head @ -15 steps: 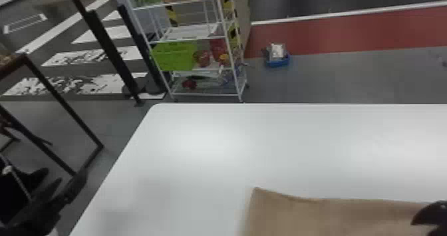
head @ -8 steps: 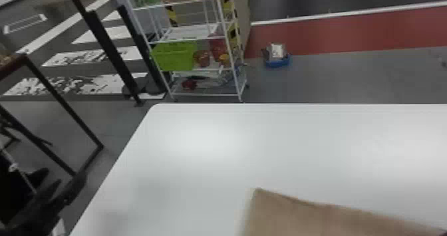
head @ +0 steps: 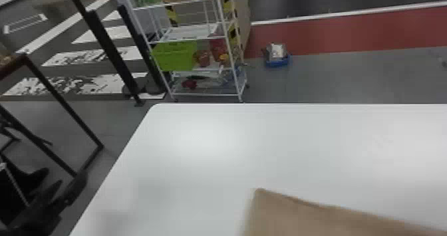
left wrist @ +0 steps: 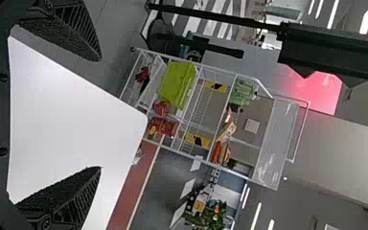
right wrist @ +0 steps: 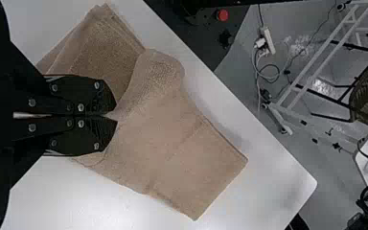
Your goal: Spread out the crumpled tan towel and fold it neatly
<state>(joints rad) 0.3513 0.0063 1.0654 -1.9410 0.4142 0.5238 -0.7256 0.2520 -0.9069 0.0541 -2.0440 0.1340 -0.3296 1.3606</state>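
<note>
At the lower left of the head view, beyond the white table's left edge, is my left gripper. The left wrist view has that left gripper open, its fingers wide apart with nothing between them. The tan towel lies at the bottom right of the head view, its far edge sloping toward the robot on the right. In the right wrist view my right gripper is shut on a pinched fold of the towel; layers bunch beside the fingers, while a flatter part spreads over the table.
The white table has bare surface beyond and left of the towel. Past its far edge stand a white shelf cart with a green basket and, on the floor, a blue container. A dark-framed table stands at the left.
The right gripper has moved toward the robot, out past the head view's lower right edge. The towel's far edge, nearly level before, now slopes down to the right. The left gripper has hardly moved.
</note>
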